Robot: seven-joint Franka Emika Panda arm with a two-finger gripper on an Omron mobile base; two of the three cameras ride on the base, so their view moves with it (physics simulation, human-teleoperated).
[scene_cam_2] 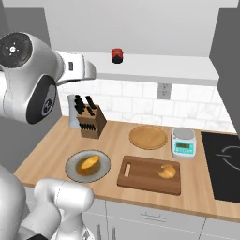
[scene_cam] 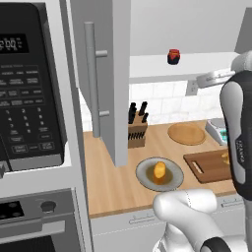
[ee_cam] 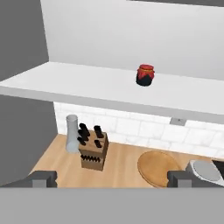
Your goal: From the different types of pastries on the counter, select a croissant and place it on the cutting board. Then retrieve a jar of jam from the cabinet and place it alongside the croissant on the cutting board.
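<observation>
At the bottom corners of the hand view, the gripper [ee_cam: 112, 178] stands released, its dark tips wide apart and holding nothing, aimed at the shelf. Mid-frame in the right base view, the pale flaky croissant [scene_cam_2: 167, 171] lies on the dark wooden cutting board [scene_cam_2: 140, 174]. Farther up, the squat, red-lidded jar of jam [ee_cam: 145, 75] waits on the smooth white shelf of the opened cabinet [scene_cam: 106, 74].

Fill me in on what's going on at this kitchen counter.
The croissant already lies on the cutting board, and the other pastry sits on its grey plate. The cabinet door is open, and the jar of jam stands untouched on the white shelf. The gripper is open, facing the jar.
</observation>
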